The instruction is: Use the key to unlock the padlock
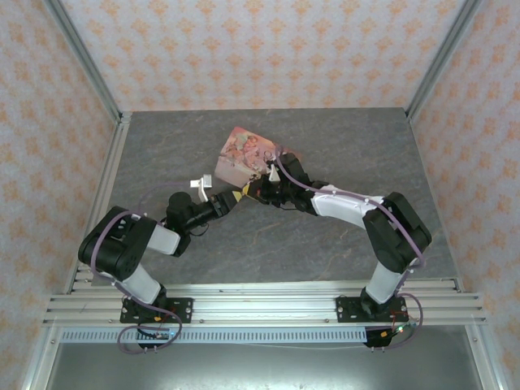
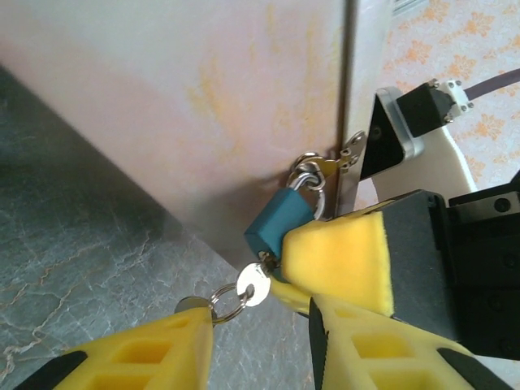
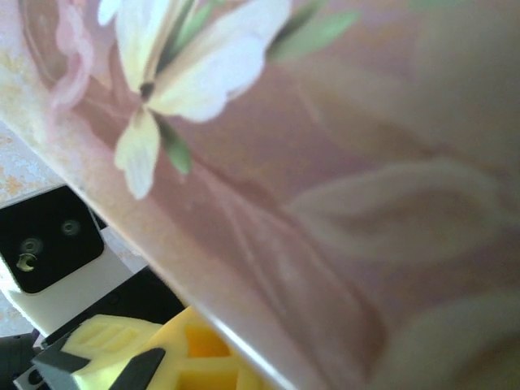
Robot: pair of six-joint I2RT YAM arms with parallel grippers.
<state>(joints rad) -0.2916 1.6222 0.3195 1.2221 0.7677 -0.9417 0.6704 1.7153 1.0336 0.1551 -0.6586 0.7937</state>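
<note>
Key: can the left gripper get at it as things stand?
Probably yes. The key juts below the padlock, just ahead of the left gripper, whose jaws stand apart, nothing between. The right gripper, clamped on the padlock, crowds it closely.

Right fingers (image 2: 345, 260) hide the blade of the key (image 2: 253, 286) and a padlock (image 2: 280, 226) corner.

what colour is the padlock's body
Blue-teal, on the padlock, with a silvery metal shackle. It shows best in the left wrist view.

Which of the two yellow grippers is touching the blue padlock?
The right gripper: its shut jaws press against a lower corner of the padlock, while the left gripper is open, with the key just ahead of its jaws.
</note>
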